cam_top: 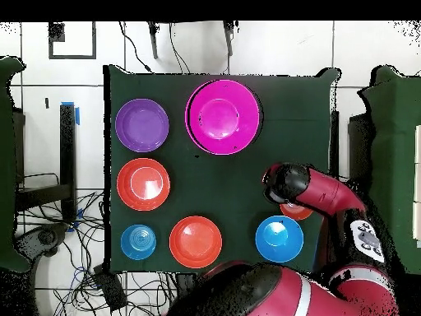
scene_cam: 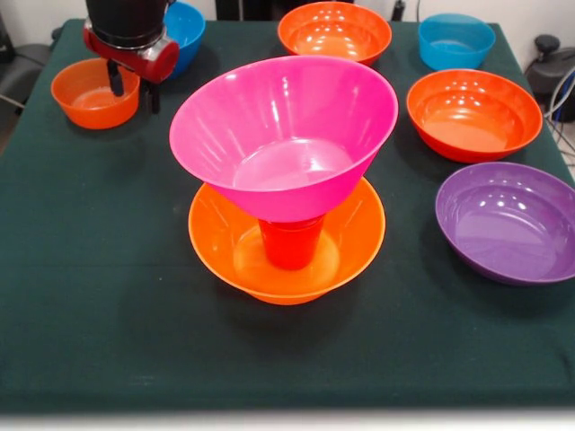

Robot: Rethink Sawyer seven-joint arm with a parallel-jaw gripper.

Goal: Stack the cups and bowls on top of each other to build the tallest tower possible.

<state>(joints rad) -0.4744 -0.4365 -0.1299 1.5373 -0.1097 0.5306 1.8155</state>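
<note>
Pincer (scene_cam: 136, 87) open and empty beside a small orange bowl (scene_cam: 93, 92), blue bowl (scene_cam: 185, 30) just behind it, tower well off to its side: pink bowl (scene_cam: 284, 135) tilted on red tumbler (scene_cam: 292, 242) inside yellow-orange bowl (scene_cam: 286, 241), green tabletop (scene_cam: 99, 269).

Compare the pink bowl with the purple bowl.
The pink bowl sits raised and tilted on a red cup; the purple bowl rests flat on the table. The pink bowl is deeper and more steeply flared; the purple bowl is shallower. Both are glossy, empty and open upward.
</note>
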